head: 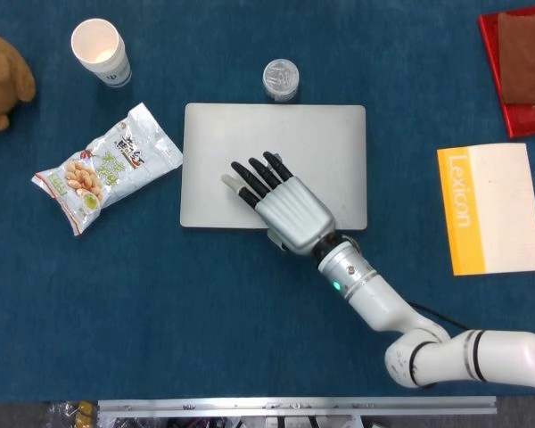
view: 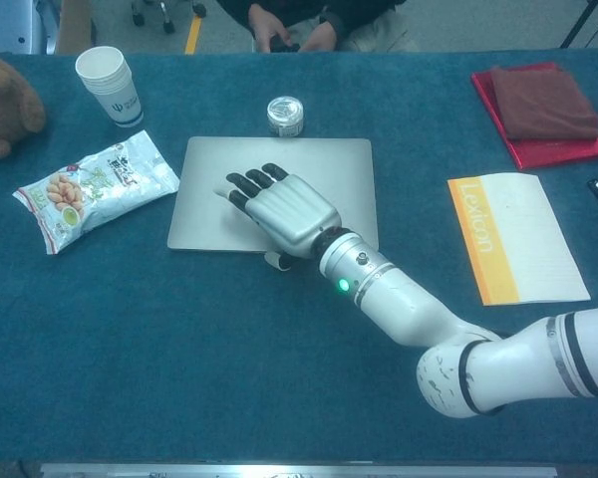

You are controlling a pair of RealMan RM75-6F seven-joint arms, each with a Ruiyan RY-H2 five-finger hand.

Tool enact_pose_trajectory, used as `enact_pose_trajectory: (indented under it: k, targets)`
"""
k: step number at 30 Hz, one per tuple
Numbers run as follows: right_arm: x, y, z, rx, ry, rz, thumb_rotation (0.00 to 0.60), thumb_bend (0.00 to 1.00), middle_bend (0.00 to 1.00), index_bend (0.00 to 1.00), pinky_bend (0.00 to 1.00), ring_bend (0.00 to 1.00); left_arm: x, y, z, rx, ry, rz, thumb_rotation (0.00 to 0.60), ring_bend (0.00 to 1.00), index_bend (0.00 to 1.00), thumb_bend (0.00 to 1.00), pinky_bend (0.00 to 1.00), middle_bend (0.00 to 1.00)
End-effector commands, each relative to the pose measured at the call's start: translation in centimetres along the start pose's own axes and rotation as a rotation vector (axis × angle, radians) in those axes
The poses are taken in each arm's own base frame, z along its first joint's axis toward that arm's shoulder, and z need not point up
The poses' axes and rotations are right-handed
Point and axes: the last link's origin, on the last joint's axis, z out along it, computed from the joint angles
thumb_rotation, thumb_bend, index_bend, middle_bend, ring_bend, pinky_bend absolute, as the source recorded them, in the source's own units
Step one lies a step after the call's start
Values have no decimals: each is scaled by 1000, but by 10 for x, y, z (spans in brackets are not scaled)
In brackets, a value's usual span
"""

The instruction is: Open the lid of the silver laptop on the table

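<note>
The silver laptop (head: 312,143) (view: 319,164) lies closed and flat in the middle of the blue table. My right hand (head: 285,207) (view: 279,211) lies palm down over the lid's front middle, with its dark-tipped fingers stretched out toward the left rear. Its thumb tip (view: 276,261) shows just past the laptop's front edge. Whether the thumb touches the lid's edge I cannot tell. The hand holds nothing. My left hand shows in neither view.
A small round tin (head: 281,78) stands just behind the laptop. A snack bag (head: 107,167), a paper cup (head: 100,49) and a brown plush toy (head: 2,80) are to the left. A yellow book (head: 490,208) and a red tray with a cloth (head: 522,62) are to the right.
</note>
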Motion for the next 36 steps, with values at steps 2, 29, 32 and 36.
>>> enact_pose_trajectory:
  k: [2, 29, 32, 36]
  targets:
    - [0, -1, 1, -2, 1, 2, 600, 235, 0, 0, 60, 0, 0, -1, 0, 1, -1, 0, 600, 0, 18, 105, 20, 0]
    - [30, 0, 6, 6, 73, -107, 600, 486, 0, 0, 60, 0, -18, 0, 16, -36, -93, 46, 600, 8, 77, 106, 20, 47]
    - [38, 0, 8, 1, 86, -120, 600, 487, 0, 0, 60, 0, -25, 5, 22, -79, -128, 66, 600, 23, 119, 105, 24, 87]
    - [45, 0, 9, -4, 94, -134, 600, 486, 0, 0, 60, 0, -34, 11, 28, -131, -189, 76, 600, 50, 153, 105, 30, 122]
